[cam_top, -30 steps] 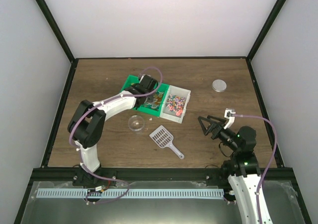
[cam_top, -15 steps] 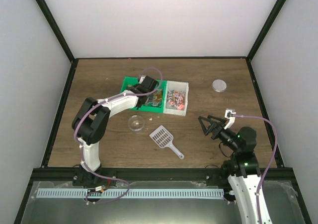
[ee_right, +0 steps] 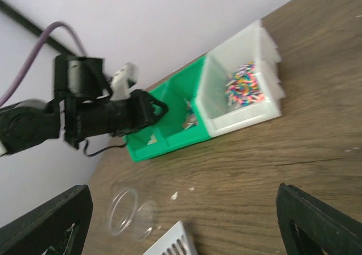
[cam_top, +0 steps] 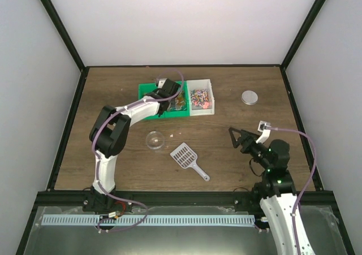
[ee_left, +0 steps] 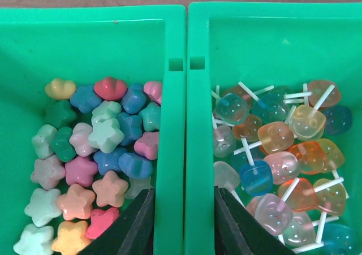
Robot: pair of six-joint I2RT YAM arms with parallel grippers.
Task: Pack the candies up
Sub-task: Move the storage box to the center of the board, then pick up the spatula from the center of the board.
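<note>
The candies fill three bins: pastel stars [ee_left: 96, 159] and cube lollipops [ee_left: 283, 147] in the two green bins [ee_left: 175, 125], and tiny bright sweets [cam_top: 201, 98] [ee_right: 244, 85] in the white bin [cam_top: 202, 112] joined to their right. My left gripper [ee_left: 184, 227] [cam_top: 169, 91] is shut on the twin walls where the green bins [cam_top: 146, 94] meet, one finger in each bin. My right gripper [cam_top: 240, 139] [ee_right: 181, 227] hangs open over the table's right side, holding nothing.
A clear plastic cup [cam_top: 154, 140] [ee_right: 127, 212] stands upright in front of the bins. The grey scoop [cam_top: 188, 159] [ee_right: 172, 242] rests beside it. A round metal lid [cam_top: 249, 97] sits at the back right. Small crumbs [cam_top: 172, 134] dot the wood.
My left gripper has closed on the green bins' shared wall, and the whole row of bins has slid toward the back and squared up. My right gripper has shifted slightly.
</note>
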